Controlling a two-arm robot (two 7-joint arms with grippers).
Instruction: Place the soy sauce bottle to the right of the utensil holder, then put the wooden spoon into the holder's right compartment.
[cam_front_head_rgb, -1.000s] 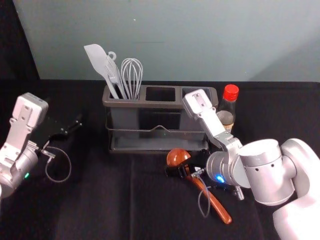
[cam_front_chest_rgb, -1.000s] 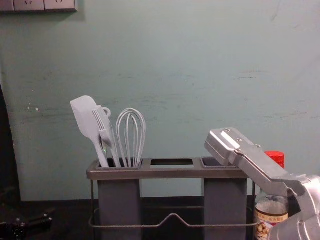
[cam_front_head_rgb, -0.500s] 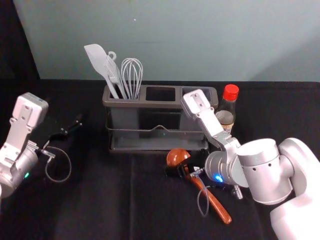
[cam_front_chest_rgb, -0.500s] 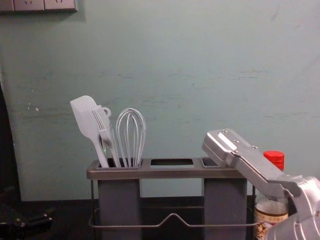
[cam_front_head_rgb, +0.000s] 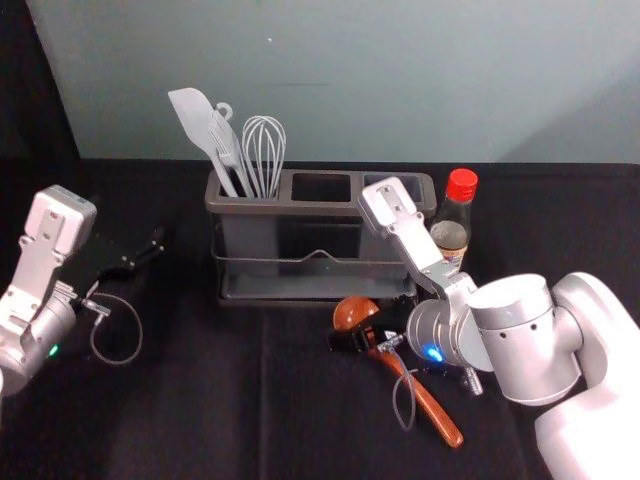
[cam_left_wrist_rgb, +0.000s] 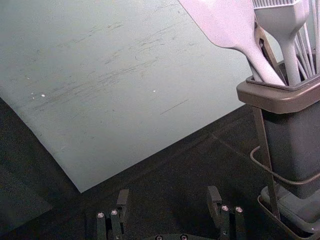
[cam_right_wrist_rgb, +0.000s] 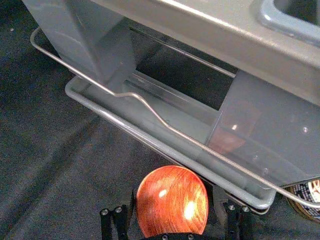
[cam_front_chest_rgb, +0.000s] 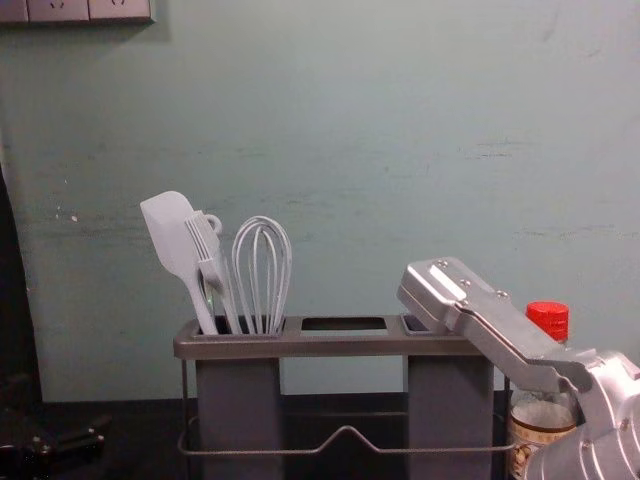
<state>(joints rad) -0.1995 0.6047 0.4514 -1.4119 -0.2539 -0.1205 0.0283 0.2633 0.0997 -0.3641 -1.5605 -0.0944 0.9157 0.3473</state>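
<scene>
Your right end effector is open around the wooden spoon.
The spoon lies on the dark surface, its round bowl toward the utensil holder, the bowl between your spread fingers. The soy sauce bottle stands upright just beside the holder, on its right. Your left end effector, open, is parked left of the holder.
</scene>
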